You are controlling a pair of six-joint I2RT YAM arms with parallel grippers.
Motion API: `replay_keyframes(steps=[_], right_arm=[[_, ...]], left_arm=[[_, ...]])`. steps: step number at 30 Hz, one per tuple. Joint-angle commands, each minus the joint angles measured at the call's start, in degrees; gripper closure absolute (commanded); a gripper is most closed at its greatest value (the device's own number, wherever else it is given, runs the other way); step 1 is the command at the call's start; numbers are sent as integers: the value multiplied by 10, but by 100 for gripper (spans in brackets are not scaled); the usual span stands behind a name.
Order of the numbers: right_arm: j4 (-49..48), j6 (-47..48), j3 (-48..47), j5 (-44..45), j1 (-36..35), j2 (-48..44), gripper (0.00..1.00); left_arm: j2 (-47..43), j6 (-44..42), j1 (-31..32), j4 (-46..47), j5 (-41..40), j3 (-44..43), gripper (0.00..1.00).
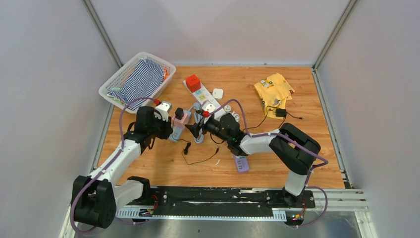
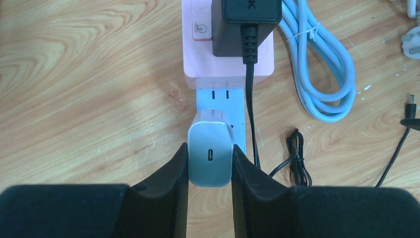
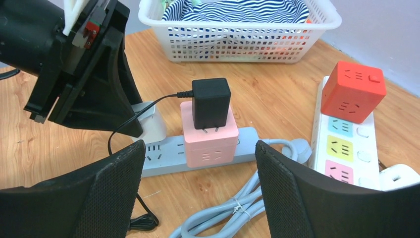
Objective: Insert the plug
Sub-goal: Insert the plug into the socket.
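The plug (image 2: 210, 153), a white charger block with a small port on its back, is held over the near end of the light-blue power strip (image 2: 236, 99). My left gripper (image 2: 210, 148) is shut on the plug's two sides. In the right wrist view the plug (image 3: 148, 121) shows under the left gripper's fingers (image 3: 106, 94). Further along the strip (image 3: 163, 156) sits a pink socket cube (image 3: 208, 141) with a black adapter (image 3: 211, 101) plugged into its top. My right gripper (image 3: 199, 144) is open and holds nothing, facing the cube from the strip's side. From above, the two grippers (image 1: 168, 128) (image 1: 194, 130) flank the strip.
A coiled light-blue cable (image 2: 317, 64) lies beside the strip. A white multi-coloured power strip (image 3: 341, 144) carries a red cube (image 3: 352, 90). A white basket (image 1: 136, 79) of striped cloth stands at the back left. A yellow cloth (image 1: 273, 89) and a thin black cable (image 1: 198, 153) lie on the table.
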State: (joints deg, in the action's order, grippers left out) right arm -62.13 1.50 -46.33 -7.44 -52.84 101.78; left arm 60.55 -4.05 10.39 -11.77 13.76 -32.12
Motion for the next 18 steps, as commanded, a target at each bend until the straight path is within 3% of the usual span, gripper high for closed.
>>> replay_keyframes(steps=[1,12,18], right_arm=[[-9,2,9,20,5,-21,17],[2,12,18,35,5,-47,16],[9,19,20,39,6,-53,16]], left_arm=[[16,12,6,27,-9,3,100],[49,30,12,41,-22,0,100],[28,35,32,-1,-46,-26,100]])
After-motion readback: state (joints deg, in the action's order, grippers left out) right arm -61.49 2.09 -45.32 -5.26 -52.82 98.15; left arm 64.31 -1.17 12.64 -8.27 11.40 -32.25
